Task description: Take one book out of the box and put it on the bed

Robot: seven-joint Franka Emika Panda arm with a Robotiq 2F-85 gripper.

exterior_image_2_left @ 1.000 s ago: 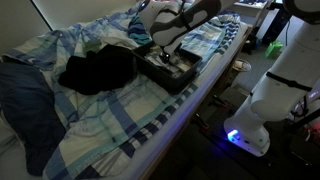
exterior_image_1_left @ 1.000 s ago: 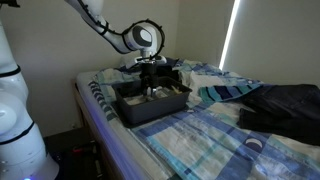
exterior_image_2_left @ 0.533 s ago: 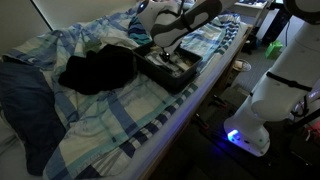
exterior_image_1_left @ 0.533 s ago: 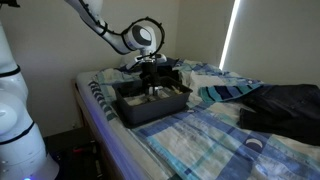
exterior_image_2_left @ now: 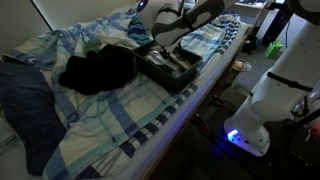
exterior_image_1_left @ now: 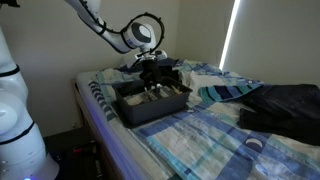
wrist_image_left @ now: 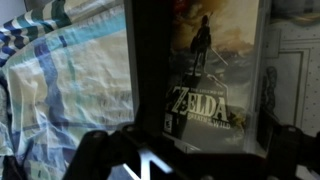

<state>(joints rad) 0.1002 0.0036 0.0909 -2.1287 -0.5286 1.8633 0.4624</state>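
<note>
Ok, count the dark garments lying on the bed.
2. A black heap lies beside the box; a dark blue one lies past it, at the picture's left edge. Folds may hide more.

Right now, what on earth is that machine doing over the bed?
A robot arm hangs over a dark grey box that sits on a bed with a plaid blanket. In the wrist view its jaws stand on either side of a small book with a Zelda cover. Whether they are clamped on it I cannot tell. The book is not yet out on the blanket.
</note>
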